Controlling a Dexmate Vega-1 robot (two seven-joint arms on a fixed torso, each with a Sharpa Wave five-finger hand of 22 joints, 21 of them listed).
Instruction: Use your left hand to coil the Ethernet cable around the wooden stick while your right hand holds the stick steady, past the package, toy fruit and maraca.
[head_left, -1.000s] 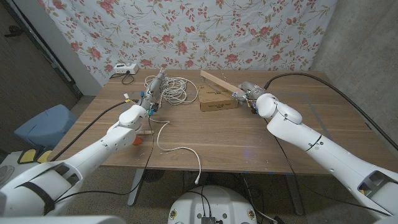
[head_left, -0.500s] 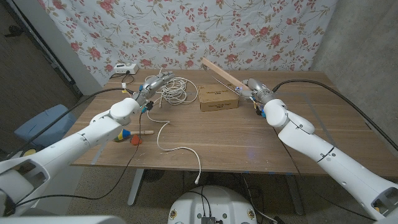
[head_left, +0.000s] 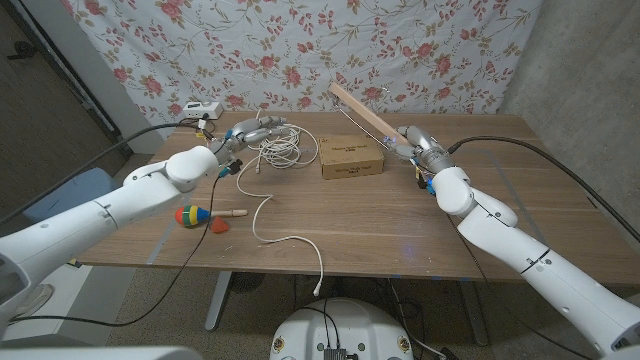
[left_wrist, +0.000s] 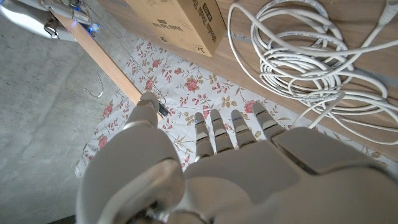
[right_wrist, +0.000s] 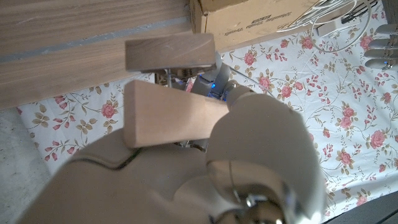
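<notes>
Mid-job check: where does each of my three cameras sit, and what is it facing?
Head view: on the robot's head, looking down at the table, both arms, cable coil.
Left wrist view: behind the left hand, facing the coil and package.
Right wrist view: behind the right hand gripping the wooden stick.
All share the package.

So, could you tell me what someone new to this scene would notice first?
Probably the wooden stick, held tilted above the cardboard package by the right robot hand at the table's far side. Next, the heap of white Ethernet cable beside the package, where the left robot hand reaches, and the bright maraca nearer the front-left edge.
</notes>
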